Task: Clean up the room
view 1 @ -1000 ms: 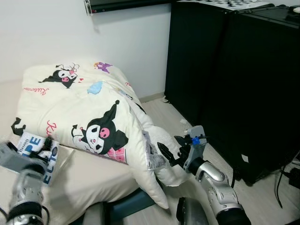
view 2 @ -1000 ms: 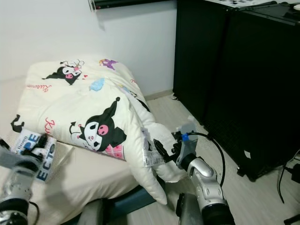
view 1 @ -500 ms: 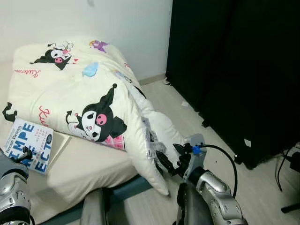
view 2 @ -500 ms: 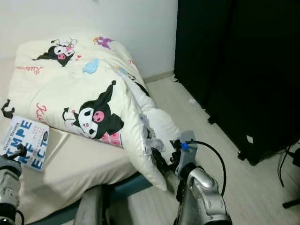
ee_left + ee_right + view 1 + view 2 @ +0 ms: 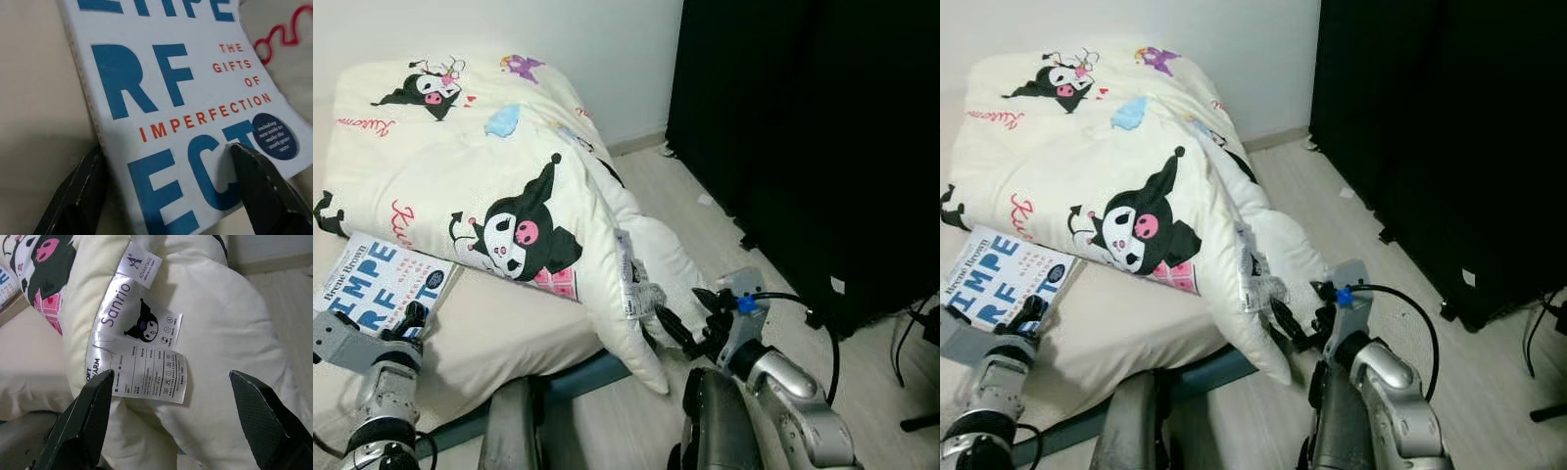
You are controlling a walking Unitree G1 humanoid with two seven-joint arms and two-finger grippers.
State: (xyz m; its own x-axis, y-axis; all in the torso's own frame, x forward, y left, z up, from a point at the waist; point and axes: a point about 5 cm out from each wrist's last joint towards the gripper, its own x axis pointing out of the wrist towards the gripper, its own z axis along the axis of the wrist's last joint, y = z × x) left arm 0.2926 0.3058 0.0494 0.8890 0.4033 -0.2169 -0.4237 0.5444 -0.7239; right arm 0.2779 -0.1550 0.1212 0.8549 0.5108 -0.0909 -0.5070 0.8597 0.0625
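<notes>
On bed: cream cartoon-print quilt (image 5: pixel 480 166) slumped off edge, white-and-blue paperback book (image 5: pixel 374 284) loose. Left claw (image 5: pixel 166 171) spread over book; right claw (image 5: pixel 166 416) spread at quilt. Tidying barely begun.

We're in bedroom of lived-in home. Low bed (image 5: pixel 524 338) with cream sheet sits against plain white wall (image 5: pixel 558 29). Cream cartoon-print comforter (image 5: pixel 480 176) lies rumpled across it, one corner spilling off toward pale wood-look floor (image 5: pixel 705 211). Paperback book (image 5: pixel 374 286) rests on mattress beside it. Tall black wardrobe (image 5: pixel 822 137) lines the robot's right side. Cables (image 5: pixel 915 338) trail on floor by its base.
</notes>
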